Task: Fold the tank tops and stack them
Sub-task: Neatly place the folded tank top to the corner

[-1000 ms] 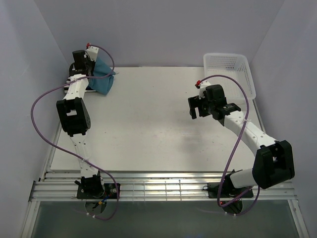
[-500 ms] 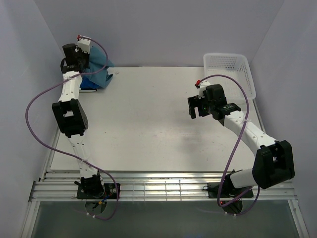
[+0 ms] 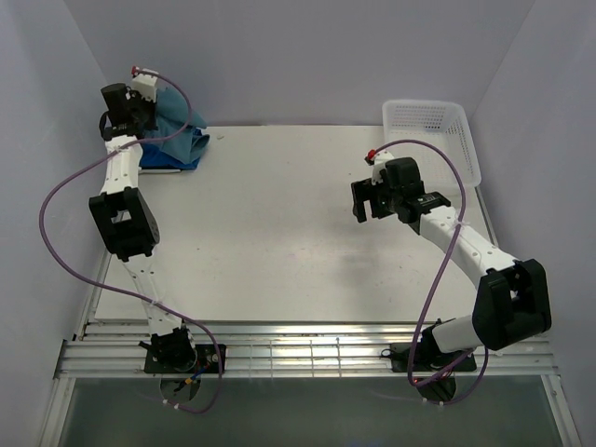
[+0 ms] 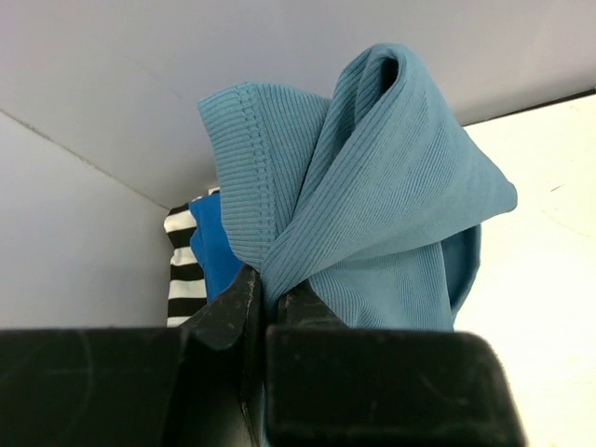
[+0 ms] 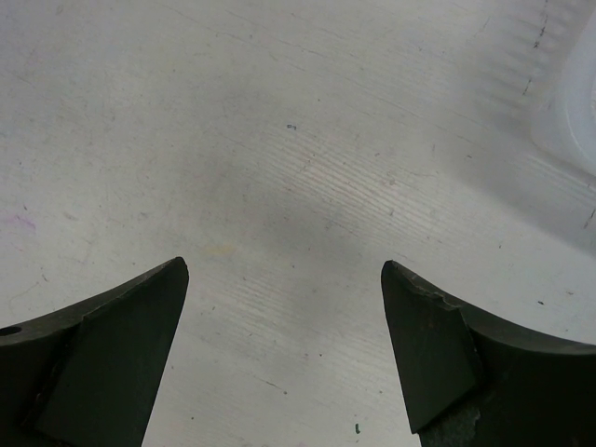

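Pale walls close round a white bench (image 3: 279, 242), and all the cloth is crammed in the far-left corner, so that's where trouble starts. L hand (image 4: 265, 291) is pressed together on a bunched fold of the teal tank top (image 4: 372, 186), which hangs lifted off the pile, close to the back wall. The royal blue tank top (image 4: 212, 250) and the striped tank top (image 4: 182, 275) lie beneath it in the corner. R hand (image 5: 284, 279) is spread wide, holding nothing, hovering over bare bench near the white lattice basket (image 3: 424, 102). Risks as I read them: the grip is on a scrunched wad, not an edge or strap, so the top prob won't fall flat when I let it go here, and I'd be folding a twist. The pinch looks thin too, so the ribbed cloth could slip out too soon. Its lower part seems to touch the blue one; can't tell if it's caught. If so, it drags the blue top w/ it. The arm looks stretched far out by the wall, so there's little room to lift higher. R hand is well apart, so it's no help catching a drop.
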### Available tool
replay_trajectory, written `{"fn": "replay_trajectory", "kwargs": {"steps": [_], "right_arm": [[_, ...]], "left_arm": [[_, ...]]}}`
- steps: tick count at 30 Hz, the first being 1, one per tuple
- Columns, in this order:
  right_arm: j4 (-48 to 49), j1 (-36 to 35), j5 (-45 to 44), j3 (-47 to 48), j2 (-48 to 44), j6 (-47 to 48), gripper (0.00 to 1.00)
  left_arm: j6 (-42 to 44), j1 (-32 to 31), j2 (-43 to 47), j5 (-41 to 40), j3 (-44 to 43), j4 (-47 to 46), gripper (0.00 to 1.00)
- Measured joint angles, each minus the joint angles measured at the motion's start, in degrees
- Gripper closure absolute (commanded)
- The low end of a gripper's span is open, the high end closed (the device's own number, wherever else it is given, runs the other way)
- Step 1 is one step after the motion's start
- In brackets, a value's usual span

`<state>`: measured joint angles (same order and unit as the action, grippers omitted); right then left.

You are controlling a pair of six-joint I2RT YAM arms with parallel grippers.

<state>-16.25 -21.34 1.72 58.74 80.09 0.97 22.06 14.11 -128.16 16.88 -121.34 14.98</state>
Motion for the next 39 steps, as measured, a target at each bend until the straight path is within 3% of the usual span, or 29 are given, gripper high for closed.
{"fn": "replay_trajectory", "kwargs": {"steps": [2, 3, 4, 6, 7, 13, 21, 30, 39], "right_arm": [[-0.02, 0.0, -0.02, 0.57, 1.01, -0.17, 0.1], [-0.02, 0.0, -0.02, 0.79, 1.46, -0.22, 0.1], [-0.07, 0.0, -0.04, 1.05, 1.81, -0.33, 0.1], [-0.31, 0.0, -0.04, 1.53, 2.45, -0.39, 0.1], [-0.35, 0.0, -0.09, 1.77, 2.69, -0.42, 0.1], [-0.81, 0.0, -0.17, 2.64, 3.04, -1.81, 0.1], [-2.71, 0.0, -0.02, 2.64, 0.57, -4.13, 0.1], [-3.41, 0.0, 0.0, 2.64, -1.92, -5.33, 0.1], [-3.63, 0.0, 1.14, 2.64, 1.57, -6.69, 0.1]], "left_arm": [[0.42, 0.39, -0.48, 0.11, 0.59, -0.42, 1.0], [0.46, 0.52, -0.98, 0.02, 0.7, -0.68, 0.95], [0.46, 0.7, -1.7, -0.17, 0.81, -0.92, 0.58], [0.52, 0.81, -3.39, -1.14, 0.79, -1.55, 0.18], [0.5, 0.81, -4.46, -1.66, 0.66, -1.86, 0.02], [-3.74, 0.76, -9.22, -7.32, -0.57, -2.99, 0.02], [-11.15, 0.79, -6.67, -16.48, -2.69, -3.91, 0.02], [-18.6, 0.87, -2.78, -8.13, -2.29, -4.66, 0.02], [-26.38, 0.68, -20.92, -7.39, -10.82, -3.13, 0.02]]}}
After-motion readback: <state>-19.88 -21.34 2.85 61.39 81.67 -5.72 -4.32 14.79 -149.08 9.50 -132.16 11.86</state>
